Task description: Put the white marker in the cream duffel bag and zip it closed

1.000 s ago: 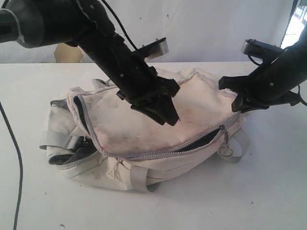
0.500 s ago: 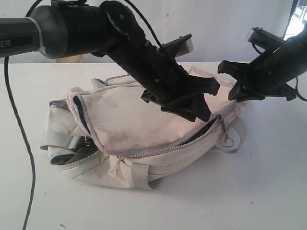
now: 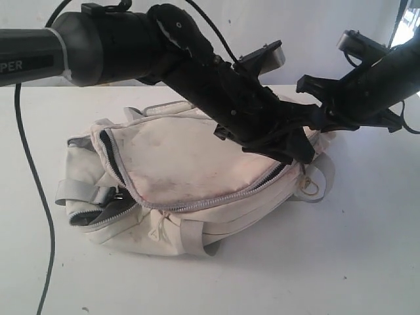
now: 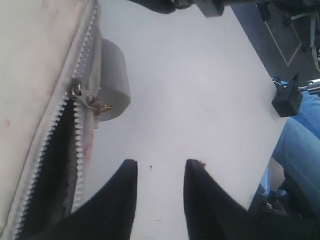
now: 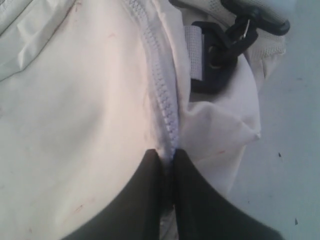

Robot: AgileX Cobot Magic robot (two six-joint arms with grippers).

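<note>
The left claw (image 4: 161,165) stood open and empty above the counter (image 4: 200,100), just beside the partly open zipper (image 4: 75,107) of the cream duffel bag (image 3: 177,164), which lay on the counter. The right claw (image 5: 166,153) was pinched shut on the bag's fabric.

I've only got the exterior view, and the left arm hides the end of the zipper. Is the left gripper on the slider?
Observer: No. The left wrist view shows the left gripper open and empty over bare table, beside the slider and not touching it.
Operator: Is it zipped shut at that spot?
Observer: No. On one side of the slider the zipper gapes, dark inside.
Operator: And the right gripper?
Observer: In the right wrist view the right gripper is shut, and its tips seem to pinch the bag at a zipped seam.
</note>
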